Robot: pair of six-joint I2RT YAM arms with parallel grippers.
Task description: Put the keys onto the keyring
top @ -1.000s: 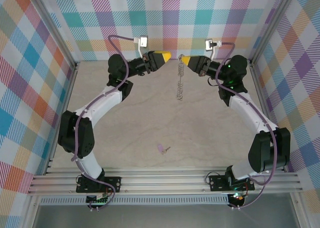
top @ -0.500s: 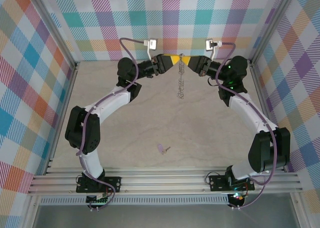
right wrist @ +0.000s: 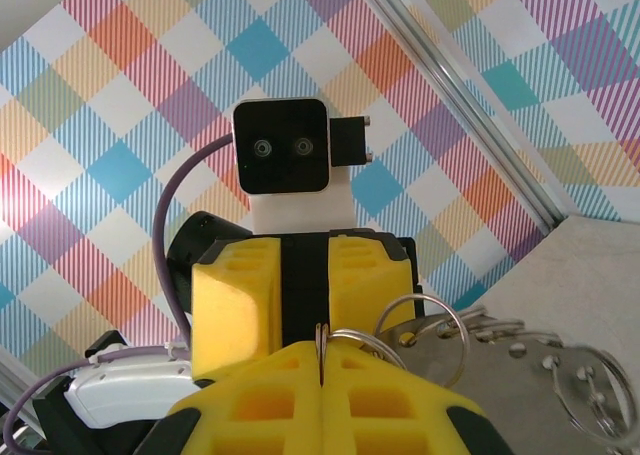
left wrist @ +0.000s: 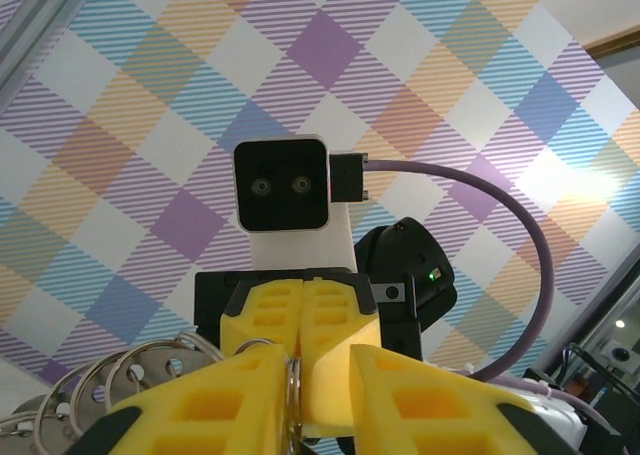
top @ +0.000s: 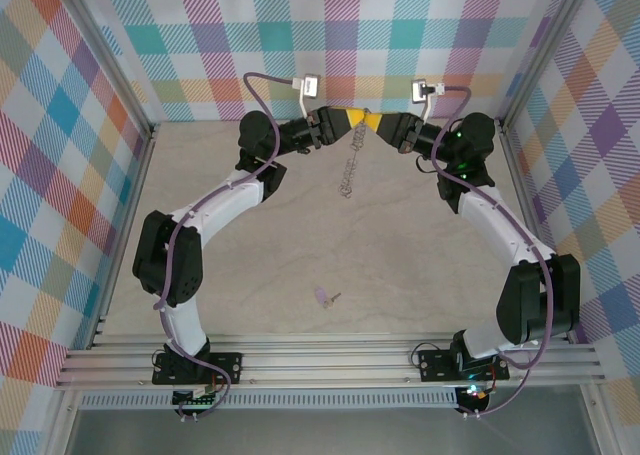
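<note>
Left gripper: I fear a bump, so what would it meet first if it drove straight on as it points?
The left gripper would probably meet the keyring between its open fingers, then at once the right gripper, facing it head-on; depth unclear.

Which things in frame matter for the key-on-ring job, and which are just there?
Job:
keyring, pinched by the right gripper
left gripper, open at the ring
key, alone on the table near the front

Just there:
plaid walls
aluminium rails
purple cables
</note>
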